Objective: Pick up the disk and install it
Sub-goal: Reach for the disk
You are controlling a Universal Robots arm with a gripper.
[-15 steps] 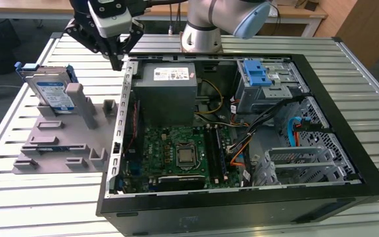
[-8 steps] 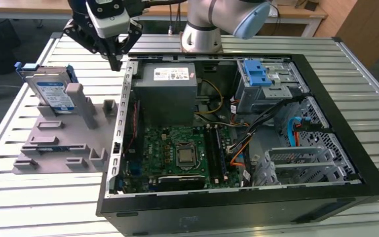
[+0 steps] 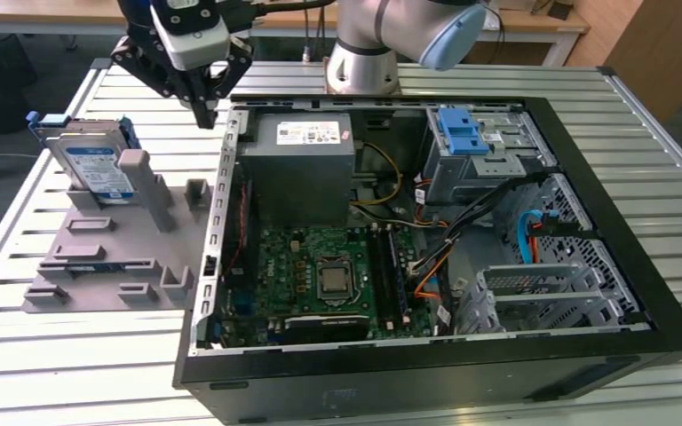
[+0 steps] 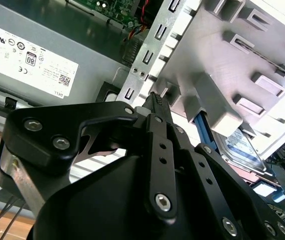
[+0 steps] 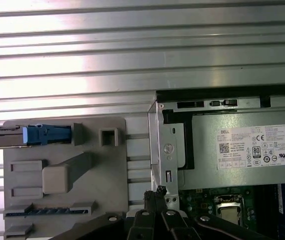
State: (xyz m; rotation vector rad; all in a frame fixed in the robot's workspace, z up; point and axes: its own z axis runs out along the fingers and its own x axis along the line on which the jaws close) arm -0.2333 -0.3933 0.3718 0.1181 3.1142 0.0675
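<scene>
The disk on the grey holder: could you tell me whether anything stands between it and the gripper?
Nothing visible blocks it. The gripper hangs beside the computer case; the disk stands upright on the holder toward the exterior view's left, with open air between.

Legend for the printed matter. On the grey power supply box you find a white sticker, set toward the box's twelve o'clock edge in the exterior view. In both wrist views the sticker shows a barcode, a row of round and square certification marks and lines of small print. At nine o'clock from the box you see the disk, whose face bears a blue-and-white label; its print is too small to read.
</scene>
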